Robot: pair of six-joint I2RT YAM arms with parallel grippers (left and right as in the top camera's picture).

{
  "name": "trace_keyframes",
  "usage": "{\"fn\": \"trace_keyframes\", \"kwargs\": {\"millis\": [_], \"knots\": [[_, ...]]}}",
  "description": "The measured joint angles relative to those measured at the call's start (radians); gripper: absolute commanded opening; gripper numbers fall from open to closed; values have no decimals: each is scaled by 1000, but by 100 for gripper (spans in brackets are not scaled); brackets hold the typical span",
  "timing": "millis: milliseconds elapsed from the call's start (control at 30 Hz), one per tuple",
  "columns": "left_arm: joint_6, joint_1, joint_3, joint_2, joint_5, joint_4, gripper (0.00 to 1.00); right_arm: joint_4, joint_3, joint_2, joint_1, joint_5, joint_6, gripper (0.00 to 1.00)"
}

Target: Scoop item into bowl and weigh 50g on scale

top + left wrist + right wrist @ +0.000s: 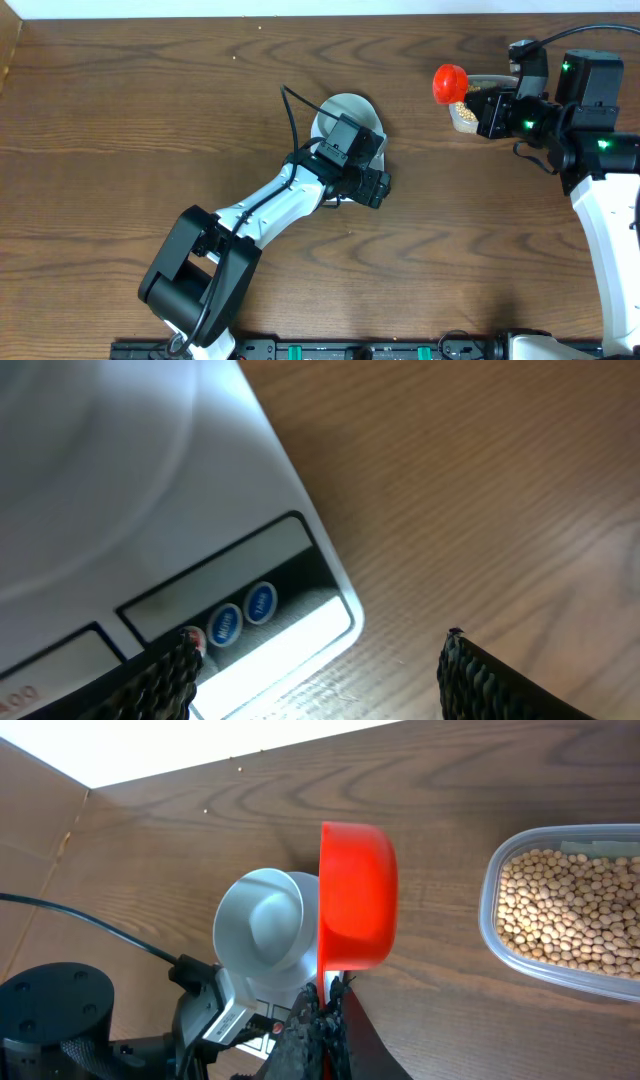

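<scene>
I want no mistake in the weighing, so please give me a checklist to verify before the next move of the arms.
1. Bowl sits on scale: ok.
2. Bowl holds no beans yet: ok.
3. Right tool shut on the red scoop: ok.
4. Tub has beans to scoop: ok.
5. Scale reads zero: cannot tell, no digits readable.
6. Left tool clear of scale: not ok, it is open with one finger over the buttons.
</scene>
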Motion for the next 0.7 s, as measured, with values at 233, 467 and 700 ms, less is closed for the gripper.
{"fn": "trace_keyframes", "kwargs": {"millis": [233, 467, 700], "knots": [[11, 0, 0, 0, -27, 10, 78, -7, 0, 0, 0, 13, 0, 1], [11, 0, 0, 0, -34, 10, 78, -11, 0, 0, 0, 18, 0, 1], [11, -10, 0, 19, -34, 10, 78, -12, 0, 0, 0, 19, 0, 1]]}}
